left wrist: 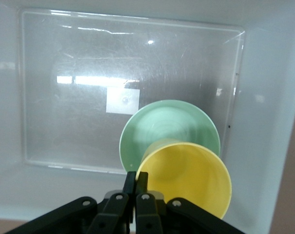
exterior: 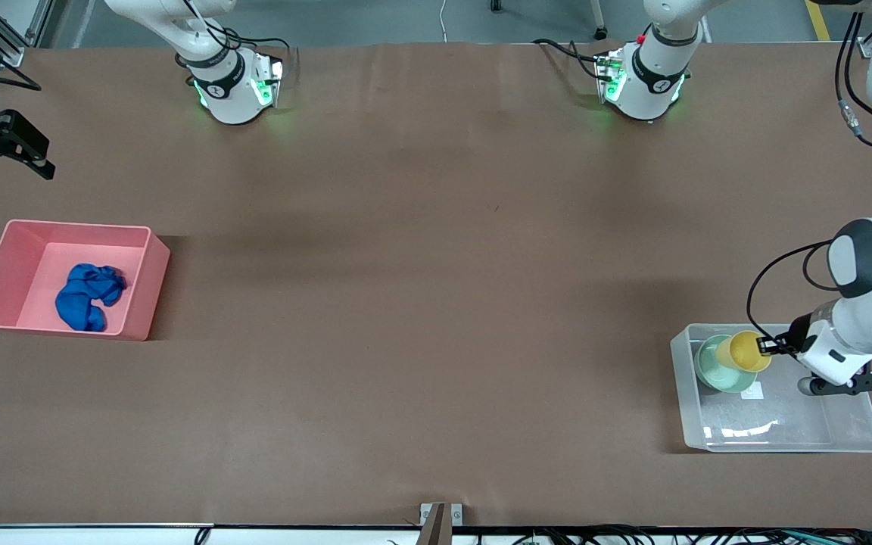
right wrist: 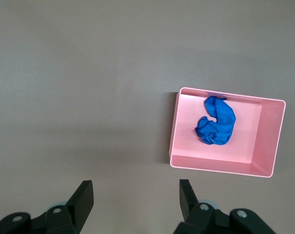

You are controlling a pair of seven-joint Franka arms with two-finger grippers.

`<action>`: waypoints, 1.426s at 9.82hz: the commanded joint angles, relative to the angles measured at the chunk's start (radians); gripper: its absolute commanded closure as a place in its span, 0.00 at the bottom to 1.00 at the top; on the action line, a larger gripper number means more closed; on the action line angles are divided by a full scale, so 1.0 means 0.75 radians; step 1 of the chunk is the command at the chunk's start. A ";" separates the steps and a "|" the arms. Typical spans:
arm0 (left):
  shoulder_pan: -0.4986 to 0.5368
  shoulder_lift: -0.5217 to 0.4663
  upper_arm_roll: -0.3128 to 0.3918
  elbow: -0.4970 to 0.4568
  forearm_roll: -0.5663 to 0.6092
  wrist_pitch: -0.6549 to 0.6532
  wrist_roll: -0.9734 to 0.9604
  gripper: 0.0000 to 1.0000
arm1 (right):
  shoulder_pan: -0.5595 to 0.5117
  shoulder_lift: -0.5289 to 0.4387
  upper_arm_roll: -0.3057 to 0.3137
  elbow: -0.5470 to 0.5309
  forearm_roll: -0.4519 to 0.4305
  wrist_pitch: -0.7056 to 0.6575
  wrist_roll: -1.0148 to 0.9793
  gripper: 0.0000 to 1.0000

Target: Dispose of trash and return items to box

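The yellow cup [exterior: 744, 350] sits tilted in the mint-green bowl [exterior: 717, 365], and both are inside the clear box [exterior: 852, 439] at the left arm's end of the table, near the box's white label [left wrist: 123, 100]. The left gripper [exterior: 767, 346] is over the box with its fingers [left wrist: 136, 181] pinched together on the cup's rim. The blue trash wad [exterior: 88, 295] lies in the pink bin [exterior: 150, 286] at the right arm's end of the table. The right gripper [right wrist: 136, 199] waits in the air above the bare table beside the pink bin, fingers spread wide and holding nothing.
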 commanded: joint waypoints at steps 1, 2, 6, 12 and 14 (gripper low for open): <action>0.021 0.074 -0.007 0.009 0.047 0.057 0.004 1.00 | -0.006 0.020 0.004 0.025 -0.014 -0.012 0.003 0.21; 0.021 0.090 -0.007 0.009 0.051 0.074 0.004 0.98 | -0.008 0.030 0.004 0.027 -0.014 -0.008 0.003 0.20; 0.033 0.023 -0.015 0.011 0.041 0.056 0.002 0.00 | -0.006 0.047 0.004 0.016 -0.008 -0.012 -0.015 0.20; 0.031 -0.404 -0.176 0.151 -0.104 -0.412 0.000 0.00 | -0.029 0.049 0.000 0.008 -0.008 -0.012 -0.062 0.20; 0.029 -0.521 -0.191 0.162 -0.231 -0.505 0.002 0.00 | -0.031 0.049 0.000 0.008 -0.008 -0.014 -0.060 0.20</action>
